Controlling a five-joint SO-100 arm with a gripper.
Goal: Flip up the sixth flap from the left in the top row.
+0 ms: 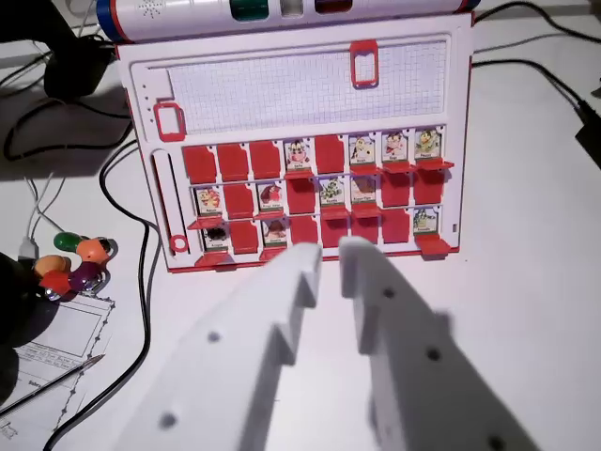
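Nearest, the white claw (329, 252) hangs over the bench with its jaws slightly apart and nothing between them, tips just short of the red game board's (460, 141) near edge. The sixth flap (362, 148) sits in the far row, beyond and slightly toward the wrist view's right, apparently already showing its picture.

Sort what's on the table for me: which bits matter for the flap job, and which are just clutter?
For the job:
- red flap board
- top row of flaps
- sixth flap, already showing a picture
- tool, open, short of the board

Lying about:
- black cables
- coloured beads
- printed sheet and pencil
- white and blue cylinder behind the board
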